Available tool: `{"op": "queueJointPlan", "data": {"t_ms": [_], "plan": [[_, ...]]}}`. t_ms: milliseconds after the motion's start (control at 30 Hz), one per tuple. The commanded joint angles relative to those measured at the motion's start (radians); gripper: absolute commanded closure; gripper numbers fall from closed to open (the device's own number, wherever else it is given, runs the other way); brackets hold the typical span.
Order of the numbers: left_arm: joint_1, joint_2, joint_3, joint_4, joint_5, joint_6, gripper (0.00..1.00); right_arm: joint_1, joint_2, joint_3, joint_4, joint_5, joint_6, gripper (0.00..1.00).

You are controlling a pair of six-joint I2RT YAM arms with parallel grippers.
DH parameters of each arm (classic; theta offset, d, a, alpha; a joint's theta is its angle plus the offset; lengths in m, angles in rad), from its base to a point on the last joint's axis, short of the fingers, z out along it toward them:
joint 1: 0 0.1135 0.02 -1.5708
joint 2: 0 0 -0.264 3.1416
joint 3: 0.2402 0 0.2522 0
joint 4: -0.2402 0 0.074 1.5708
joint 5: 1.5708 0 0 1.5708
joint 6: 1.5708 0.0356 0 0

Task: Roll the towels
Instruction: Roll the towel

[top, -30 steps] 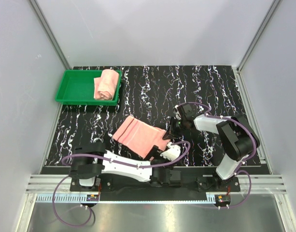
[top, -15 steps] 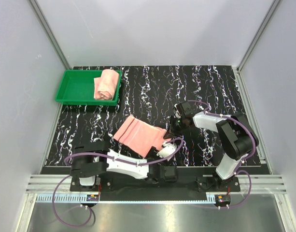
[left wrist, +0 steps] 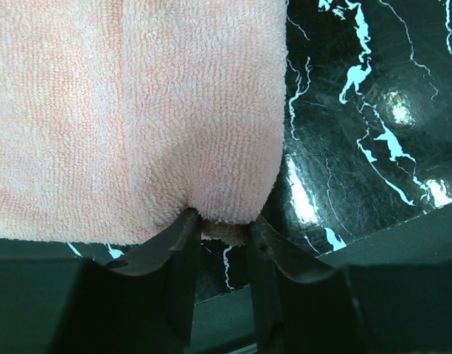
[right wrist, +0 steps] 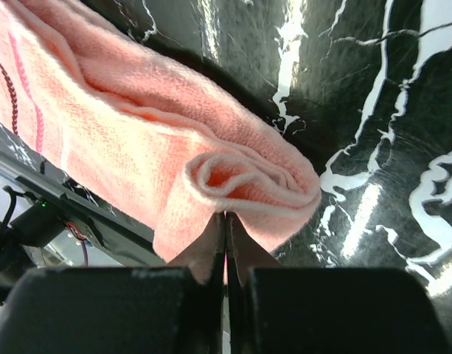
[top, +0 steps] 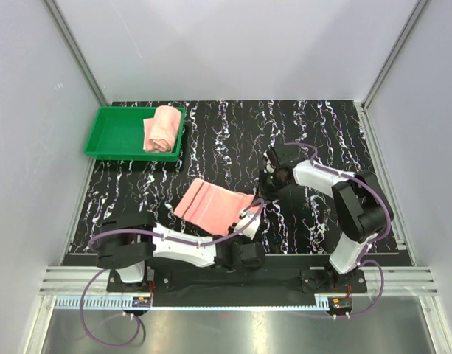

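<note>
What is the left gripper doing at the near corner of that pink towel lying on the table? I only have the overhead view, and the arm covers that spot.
Observer: In the left wrist view, the left gripper has a finger on each side of the towel's edge, with cloth bunched between them.
Operator: And the right one?
Observer: The right gripper has its jaws shut, with the tips against the towel's other corner.
Operator: Is it holding any cloth?
Observer: I cannot tell. That corner is curled over in a loose loop just beyond the tips.
</note>
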Motion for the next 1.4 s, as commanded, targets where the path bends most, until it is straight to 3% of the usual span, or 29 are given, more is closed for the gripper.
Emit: {"op": "queueJointPlan", "data": {"t_ms": [0,300,633,733,933,1100,1367], "plan": [[0.03,-0.024,-0.055,0.013,0.122,0.022,0.67,-0.014,-0.005,0.112,-0.124,0.077,-0.067,1.0],[0.076,-0.121,-0.103,0.132,0.24,0.1,0.83,-0.239,-0.017,0.204,-0.237,0.091,-0.108,0.92],[0.112,-0.216,-0.118,0.212,0.339,0.143,1.0,-0.271,-0.051,0.299,-0.31,0.125,-0.117,0.91],[0.147,-0.257,-0.143,0.252,0.394,0.131,1.0,-0.278,-0.066,0.282,-0.305,0.128,-0.11,0.92],[0.262,-0.378,-0.29,0.441,0.56,0.037,1.0,-0.288,-0.138,0.248,-0.271,0.108,-0.084,0.94],[0.337,-0.446,-0.425,0.617,0.671,-0.099,1.0,-0.288,-0.238,0.167,-0.155,-0.016,-0.062,0.93],[0.36,-0.563,-0.58,0.812,0.626,-0.366,1.0,-0.288,-0.327,0.035,-0.027,-0.136,-0.021,0.93]]}}
